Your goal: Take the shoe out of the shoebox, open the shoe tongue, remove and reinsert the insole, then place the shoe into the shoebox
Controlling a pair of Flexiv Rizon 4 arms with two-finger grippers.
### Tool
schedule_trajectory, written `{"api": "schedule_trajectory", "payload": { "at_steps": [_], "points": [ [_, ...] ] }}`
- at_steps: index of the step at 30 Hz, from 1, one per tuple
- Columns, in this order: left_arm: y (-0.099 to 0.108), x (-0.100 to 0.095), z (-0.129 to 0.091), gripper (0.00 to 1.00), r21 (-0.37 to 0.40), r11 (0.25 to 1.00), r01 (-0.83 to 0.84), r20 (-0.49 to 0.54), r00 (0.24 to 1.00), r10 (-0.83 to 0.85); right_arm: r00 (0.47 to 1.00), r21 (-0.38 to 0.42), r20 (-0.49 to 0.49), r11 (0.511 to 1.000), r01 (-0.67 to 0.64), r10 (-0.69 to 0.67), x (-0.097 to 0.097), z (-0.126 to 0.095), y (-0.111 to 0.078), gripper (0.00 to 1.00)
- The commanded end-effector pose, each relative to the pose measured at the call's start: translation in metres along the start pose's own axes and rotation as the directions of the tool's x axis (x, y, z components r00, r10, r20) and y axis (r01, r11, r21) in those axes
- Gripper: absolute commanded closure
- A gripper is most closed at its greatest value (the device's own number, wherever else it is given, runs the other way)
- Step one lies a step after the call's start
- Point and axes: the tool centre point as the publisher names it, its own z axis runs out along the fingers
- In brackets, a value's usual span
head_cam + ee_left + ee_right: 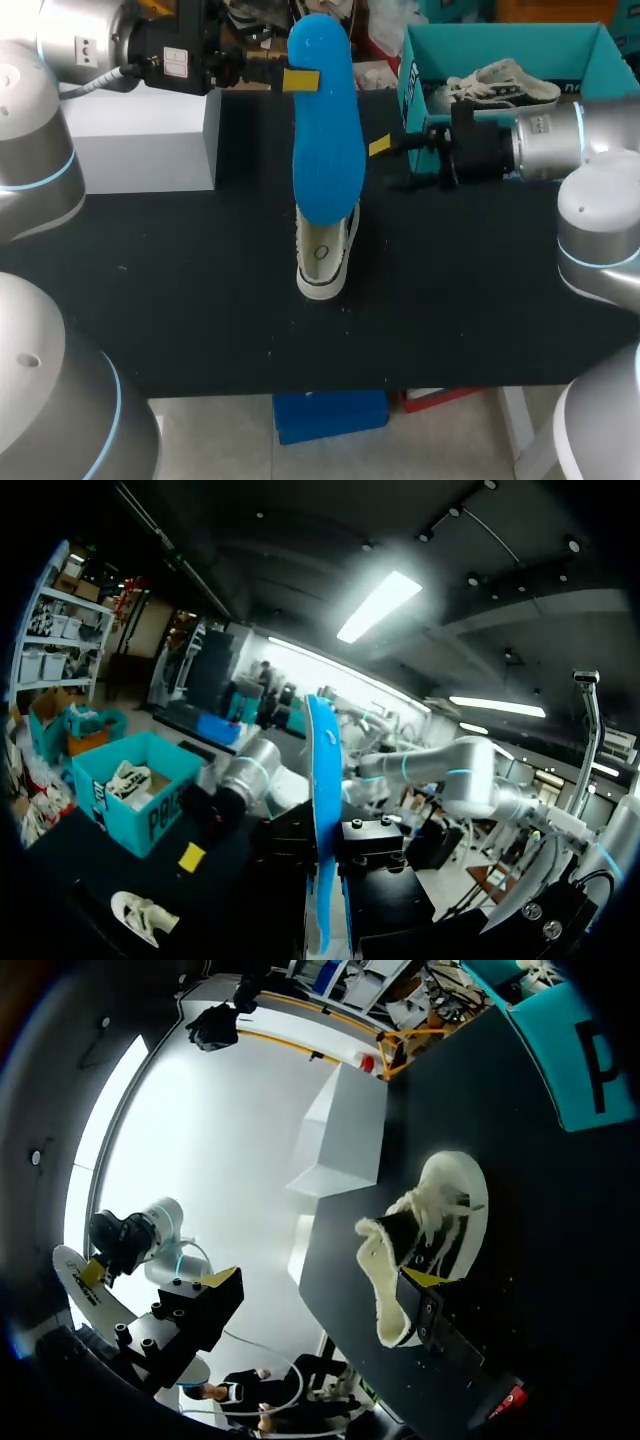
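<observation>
Head view shows the blue insole (325,130) lifted out and held on end above the shoe (325,255), which stands on its sole mid-table (200,300). The left gripper (300,80) pinches the insole near its upper end, fingers pressed to both faces. The right gripper (320,1278) is spread wide - one yellow tip just by the shoe's heel collar, the other well off to the side. Behind the right arm sits the teal shoebox (500,45) with a second shoe (500,85) inside - a white box (140,140) stands at the table's far left.
</observation>
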Motion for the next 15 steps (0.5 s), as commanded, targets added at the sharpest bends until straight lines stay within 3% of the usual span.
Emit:
{"api": "schedule_trajectory", "payload": {
  "at_steps": [1,2,5,9,11,15],
  "points": [
    [-0.005,0.007,0.000,1.00,-0.082,0.954,-0.289,0.112,0.948,0.297,0.998,-0.014,-0.066,1.000,0.001,-0.002,-0.003,0.000,-0.006,0.00],
    [-0.005,0.011,0.000,1.00,-0.109,0.920,-0.378,0.128,0.912,0.390,0.998,-0.014,-0.066,1.000,0.001,-0.002,-0.003,0.000,-0.006,0.00],
    [0.006,0.027,0.005,1.00,-0.283,0.685,-0.671,0.096,0.691,0.716,0.998,-0.014,-0.066,1.000,0.001,-0.002,-0.003,0.000,-0.006,0.00],
    [0.031,0.043,0.009,1.00,-0.395,0.493,-0.775,0.036,0.523,0.851,0.998,-0.014,-0.066,1.000,0.001,-0.002,-0.003,0.000,-0.006,0.00],
    [0.044,0.050,0.011,1.00,-0.390,0.506,-0.770,0.014,0.544,0.839,0.998,-0.014,-0.066,1.000,0.001,-0.002,-0.003,0.000,-0.006,0.00],
    [0.044,0.050,0.011,1.00,-0.390,0.506,-0.770,0.014,0.544,0.839,0.998,-0.014,-0.066,1.000,0.001,-0.002,-0.003,0.000,-0.006,0.00]
  ]
}}
